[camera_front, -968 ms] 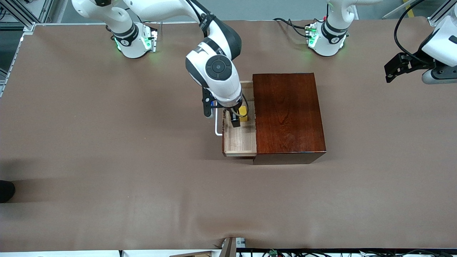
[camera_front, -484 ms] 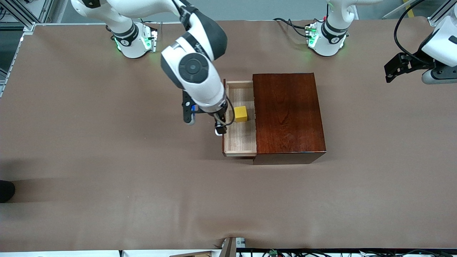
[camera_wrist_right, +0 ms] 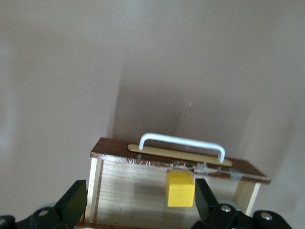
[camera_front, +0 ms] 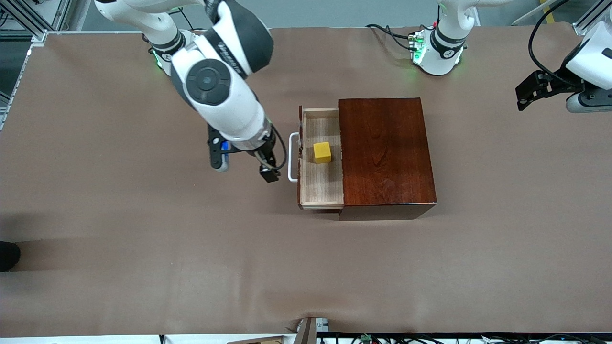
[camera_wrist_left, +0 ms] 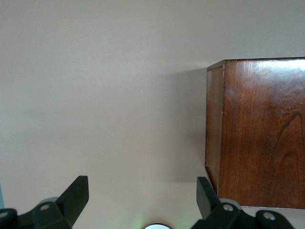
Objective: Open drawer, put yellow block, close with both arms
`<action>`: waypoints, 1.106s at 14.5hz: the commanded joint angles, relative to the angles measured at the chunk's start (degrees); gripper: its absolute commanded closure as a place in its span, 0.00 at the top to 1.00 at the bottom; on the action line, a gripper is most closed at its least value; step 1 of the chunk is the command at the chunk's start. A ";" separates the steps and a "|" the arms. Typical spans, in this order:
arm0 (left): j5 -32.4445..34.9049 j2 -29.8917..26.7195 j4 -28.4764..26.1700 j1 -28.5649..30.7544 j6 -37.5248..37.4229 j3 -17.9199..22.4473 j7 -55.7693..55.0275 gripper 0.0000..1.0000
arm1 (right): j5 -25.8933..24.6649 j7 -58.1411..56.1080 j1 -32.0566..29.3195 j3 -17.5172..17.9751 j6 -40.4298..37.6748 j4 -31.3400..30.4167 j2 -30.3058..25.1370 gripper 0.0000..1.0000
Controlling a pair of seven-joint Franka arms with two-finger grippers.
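Right claw [camera_front: 266, 171] has withdrawn, wide open, empty

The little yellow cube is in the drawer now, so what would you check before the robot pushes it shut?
1. yellow block lies flat in the drawer: ok.
2. Drawer pulled out of the wooden box, not yet closed: ok.
3. right gripper open, empty, over the table beside the white handle: ok.
4. Nothing sticks up over the drawer's rim: ok.
5. left gripper open, waiting at its end of the table: ok.
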 commanded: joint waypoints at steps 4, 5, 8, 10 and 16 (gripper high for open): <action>-1.28 -1.56 -1.54 1.42 -0.46 -0.64 0.27 1.00 | 2.88 -11.96 -6.96 1.11 -7.36 2.02 -2.86 1.00; -1.28 -1.56 -1.37 1.42 -0.55 -0.73 0.26 1.00 | 2.97 -14.25 -7.84 1.11 -8.33 2.46 -3.21 1.00; -1.28 -1.47 -1.28 1.50 -0.46 -0.73 0.35 1.00 | 2.98 -21.01 -10.82 1.11 -11.49 2.64 -4.87 1.00; -1.28 -1.30 -1.20 1.50 -0.11 -0.64 0.35 1.00 | 2.98 -27.77 -13.46 1.02 -14.47 2.64 -6.10 1.00; -1.37 -0.95 -1.20 1.50 0.59 -0.55 0.26 1.00 | 2.71 -45.70 -18.74 0.58 -21.42 2.64 -8.48 1.00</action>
